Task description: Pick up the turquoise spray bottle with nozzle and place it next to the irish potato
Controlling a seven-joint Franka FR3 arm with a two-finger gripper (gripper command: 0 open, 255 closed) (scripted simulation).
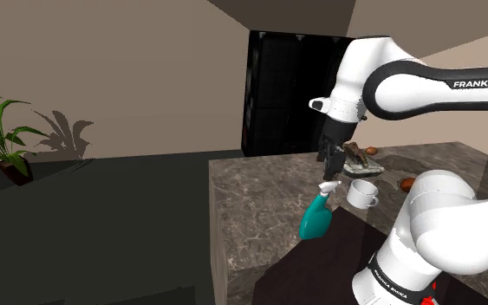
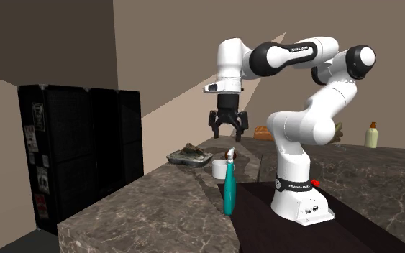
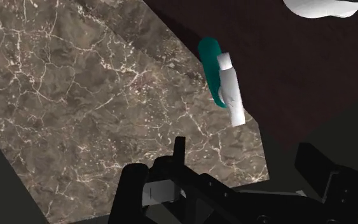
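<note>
The turquoise spray bottle (image 1: 315, 218) with a white nozzle (image 1: 329, 186) stands upright on the marble counter, at the edge of the dark stand. It also appears as the bottle (image 2: 229, 192) in the second exterior view and the bottle (image 3: 212, 60) in the wrist view. My gripper (image 1: 332, 161) hangs a little above the nozzle, open and touching nothing. From the other side the gripper (image 2: 229, 129) shows its fingers spread apart. A brown rounded thing (image 1: 406, 184), which looks like the potato (image 2: 264, 133), lies farther back on the counter, partly hidden by the arm.
A white mug (image 1: 361, 192) stands close behind the bottle. Beyond it sits a grey dish (image 2: 188, 155) holding something. The marble counter (image 1: 250, 195) drops off at the shoulder view's left. A black cabinet (image 1: 285, 95) stands behind. A small bottle (image 2: 371, 135) sits far back.
</note>
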